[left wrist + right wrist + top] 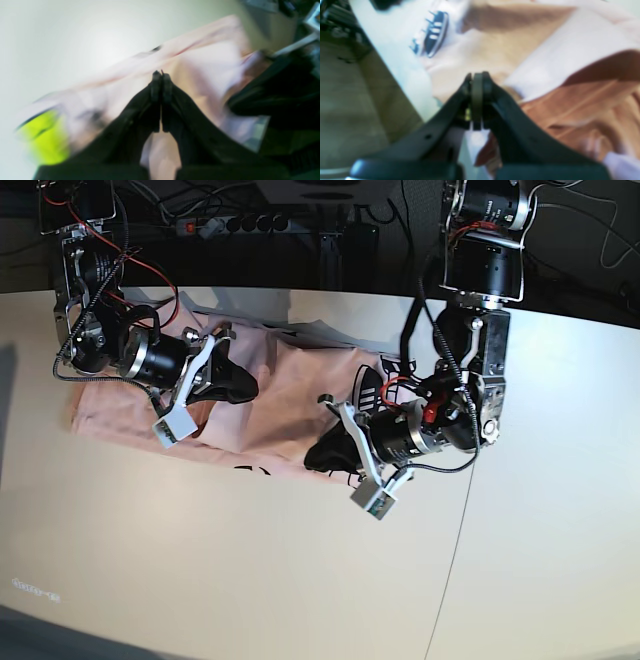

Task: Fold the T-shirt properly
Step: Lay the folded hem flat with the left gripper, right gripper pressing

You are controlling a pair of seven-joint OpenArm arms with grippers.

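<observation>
A pale, off-white table (250, 580) fills most of the base view, its far edge running across the upper part of the frame. A thin seam crosses it at lower right. On it, in the upper left and centre, lies the T-shirt (290, 395), pale pink, rumpled, with black lettering along its near edge.

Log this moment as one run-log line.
T-shirt: bunched on table | left gripper: shut on T-shirt | right gripper: shut on T-shirt | fold: unfinished
</observation>
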